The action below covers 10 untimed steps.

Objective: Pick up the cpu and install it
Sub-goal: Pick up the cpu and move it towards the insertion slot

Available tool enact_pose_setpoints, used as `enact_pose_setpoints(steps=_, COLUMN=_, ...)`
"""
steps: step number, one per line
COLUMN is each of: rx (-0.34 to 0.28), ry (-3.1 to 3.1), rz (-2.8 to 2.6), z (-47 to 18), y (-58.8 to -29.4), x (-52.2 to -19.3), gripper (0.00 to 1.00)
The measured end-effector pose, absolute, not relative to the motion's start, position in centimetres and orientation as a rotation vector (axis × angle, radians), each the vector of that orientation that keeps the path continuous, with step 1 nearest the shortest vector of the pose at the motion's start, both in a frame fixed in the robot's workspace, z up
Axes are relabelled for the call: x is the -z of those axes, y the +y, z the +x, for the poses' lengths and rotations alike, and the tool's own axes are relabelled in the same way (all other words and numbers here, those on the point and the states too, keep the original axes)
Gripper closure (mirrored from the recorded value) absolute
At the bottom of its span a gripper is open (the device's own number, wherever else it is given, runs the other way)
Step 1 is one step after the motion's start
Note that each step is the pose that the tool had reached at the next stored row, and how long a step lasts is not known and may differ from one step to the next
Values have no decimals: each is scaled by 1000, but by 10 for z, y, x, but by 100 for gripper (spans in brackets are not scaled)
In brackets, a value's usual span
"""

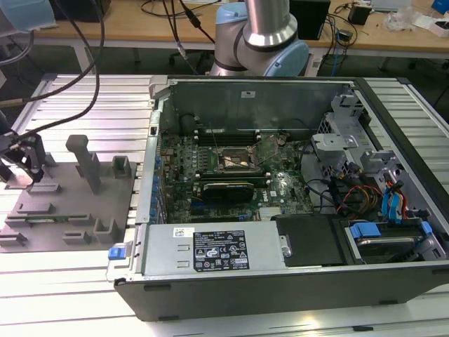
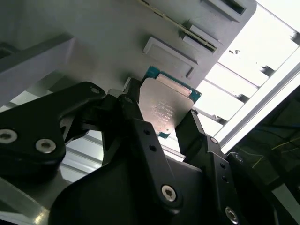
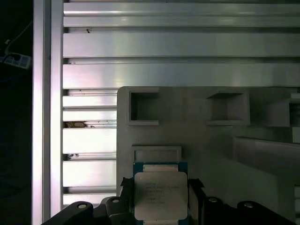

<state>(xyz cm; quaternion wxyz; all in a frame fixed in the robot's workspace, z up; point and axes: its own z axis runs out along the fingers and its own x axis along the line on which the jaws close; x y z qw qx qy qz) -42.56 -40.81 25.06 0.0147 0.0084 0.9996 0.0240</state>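
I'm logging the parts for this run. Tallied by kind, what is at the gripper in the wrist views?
cpu: 1
fingers flanking it: 2
grey fixture plate beneath: 1
Total: 4

First wrist view: the picture's edge cut off one side of the chip point(image 3: 161, 197) and most of the gripper point(image 3: 160, 185) around it. Second wrist view: a finger point(image 2: 140, 124) hid a corner of the chip point(image 2: 164, 105) from me. Exterior view: the arm point(image 1: 265, 31) ran off the left edge; the gripper's point(image 1: 31, 175) load was too small to tell.
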Motion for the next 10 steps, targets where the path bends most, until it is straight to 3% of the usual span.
enact_pose_setpoints(steps=10, rx=-74, ry=3111, rz=26, z=-426, y=-407, x=-275, gripper=45)
